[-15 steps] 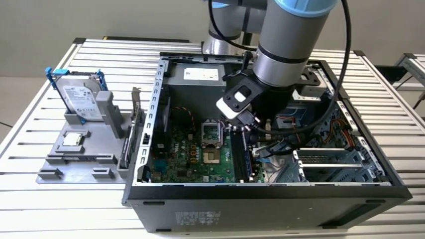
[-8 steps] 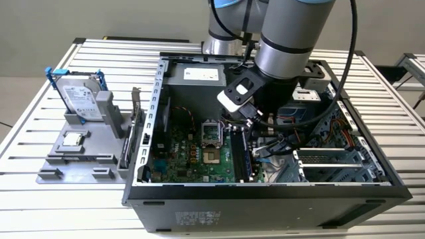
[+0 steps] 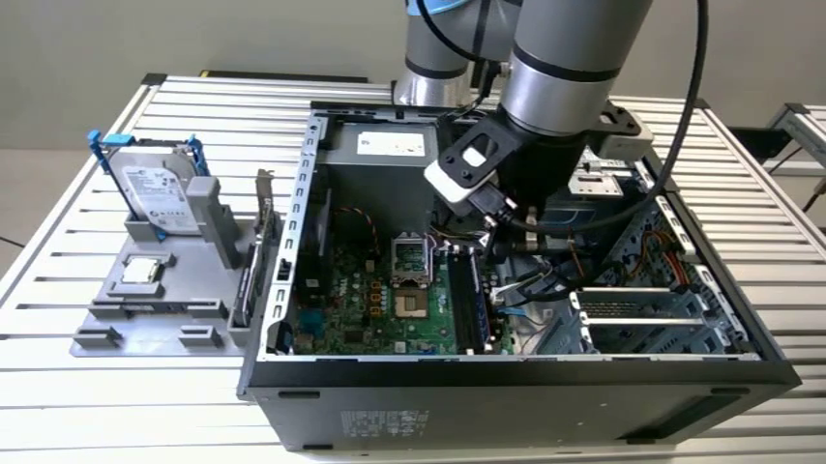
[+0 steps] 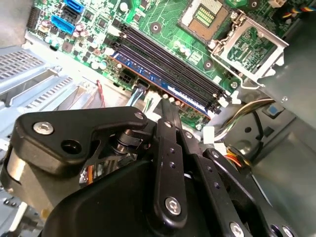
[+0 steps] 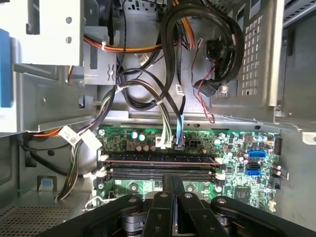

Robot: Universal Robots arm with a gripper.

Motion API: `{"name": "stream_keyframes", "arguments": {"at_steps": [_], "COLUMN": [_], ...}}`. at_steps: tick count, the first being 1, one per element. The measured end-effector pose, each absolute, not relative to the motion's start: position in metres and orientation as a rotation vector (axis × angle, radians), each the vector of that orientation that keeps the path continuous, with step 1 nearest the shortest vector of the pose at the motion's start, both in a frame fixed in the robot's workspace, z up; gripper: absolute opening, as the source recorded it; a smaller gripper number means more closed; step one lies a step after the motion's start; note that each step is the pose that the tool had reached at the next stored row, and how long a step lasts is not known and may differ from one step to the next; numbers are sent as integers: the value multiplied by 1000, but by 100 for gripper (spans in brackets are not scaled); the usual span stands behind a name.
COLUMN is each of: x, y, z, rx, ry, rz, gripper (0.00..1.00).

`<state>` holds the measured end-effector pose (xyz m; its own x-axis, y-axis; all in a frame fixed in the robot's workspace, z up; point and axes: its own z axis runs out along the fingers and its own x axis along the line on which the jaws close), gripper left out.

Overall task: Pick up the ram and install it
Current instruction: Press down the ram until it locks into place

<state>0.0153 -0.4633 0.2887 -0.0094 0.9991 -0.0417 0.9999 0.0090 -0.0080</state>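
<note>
the arm reaches down into the open computer case [image 3: 516, 372], with its gripper [image 5: 172, 183] hanging just above the bank of black memory slots [image 5: 160, 170] on the green motherboard [image 3: 374, 300]. in both wrist views the two fingers [image 4: 168, 116] lie pressed flat together with nothing between them, so they are clenched and empty. the ram [image 5: 160, 159] sits in the outermost slot, the one nearest the cable side; its bluish edge with a copper-coloured line runs the whole slot length, level from end to end, and the white end latches [image 5: 102, 158] stand at both ends. judging by that, the stick is already placed in its slot, and the closed fingers hang over the slots as if for pressing rather than grasping.

room is tight: a bundle of cables [image 5: 170, 113] drops to connectors just beside the ram, and the case's metal walls and drive cage [image 3: 652, 324] close in on the exterior view's right. the processor socket [image 4: 207, 15] lies open on the slots' far side. outside the case, a hard drive [image 3: 155, 188] stands on a grey fixture [image 3: 135, 309] on the slatted surface [image 3: 77, 387].
</note>
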Motion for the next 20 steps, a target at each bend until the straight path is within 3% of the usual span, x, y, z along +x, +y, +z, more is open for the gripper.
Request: {"name": "stream_keyframes", "arguments": {"at_steps": [20], "x": [15], "y": [-463], "z": [311], "rx": [2194], "ry": [2214], "rz": [-54], "gripper": [0]}}
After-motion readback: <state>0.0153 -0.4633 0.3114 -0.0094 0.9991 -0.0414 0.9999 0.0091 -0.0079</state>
